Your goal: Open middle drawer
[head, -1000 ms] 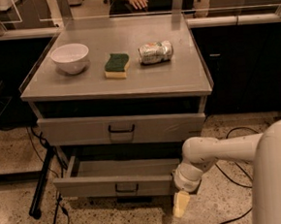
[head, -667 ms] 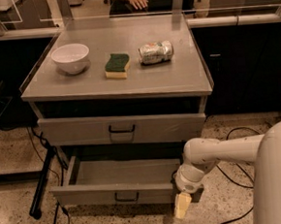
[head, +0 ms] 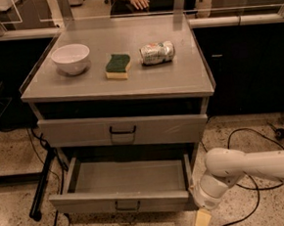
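The middle drawer (head: 124, 200) is pulled out toward me. Its shallow grey tray (head: 127, 176) is bare, and a small black loop handle (head: 127, 205) sits at the centre of its front. My gripper (head: 202, 221) hangs low at the bottom edge of the view, just off the drawer's front right corner and away from the handle. The white arm (head: 244, 168) reaches in from the right. Above the open drawer, another grey drawer (head: 123, 131) with a black handle is shut.
On the cabinet top (head: 178, 77) stand a white bowl (head: 71, 57), a green and yellow sponge (head: 117, 66) and a crushed can (head: 157, 52) on its side. Black cables (head: 242, 141) lie on the speckled floor to the right, and a black bar (head: 42, 184) to the left.
The middle drawer has slid further out toward me, showing more of its tray. My arm and gripper have drawn back with it.
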Motion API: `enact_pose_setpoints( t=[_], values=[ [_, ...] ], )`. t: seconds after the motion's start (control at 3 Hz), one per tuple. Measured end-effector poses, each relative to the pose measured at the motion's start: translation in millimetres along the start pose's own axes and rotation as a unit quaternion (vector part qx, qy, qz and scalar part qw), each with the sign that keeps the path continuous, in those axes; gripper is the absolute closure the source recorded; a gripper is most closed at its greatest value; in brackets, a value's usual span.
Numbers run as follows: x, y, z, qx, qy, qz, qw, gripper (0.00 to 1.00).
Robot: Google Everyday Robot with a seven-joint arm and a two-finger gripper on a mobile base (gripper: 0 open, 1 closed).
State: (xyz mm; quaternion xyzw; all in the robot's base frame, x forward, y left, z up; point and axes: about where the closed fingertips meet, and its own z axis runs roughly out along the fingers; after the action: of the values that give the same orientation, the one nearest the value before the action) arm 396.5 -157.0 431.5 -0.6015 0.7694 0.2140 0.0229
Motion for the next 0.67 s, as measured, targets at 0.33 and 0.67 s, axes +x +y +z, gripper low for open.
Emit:
enact_pose_setpoints(
  t=[0.33,0.67],
  values=[
    [18,23,-6,-0.012,-0.004,0.012,0.9999,0.00],
    [29,41,-11,-0.020,-0.007,0.017,0.9996,0.00]
  ],
)
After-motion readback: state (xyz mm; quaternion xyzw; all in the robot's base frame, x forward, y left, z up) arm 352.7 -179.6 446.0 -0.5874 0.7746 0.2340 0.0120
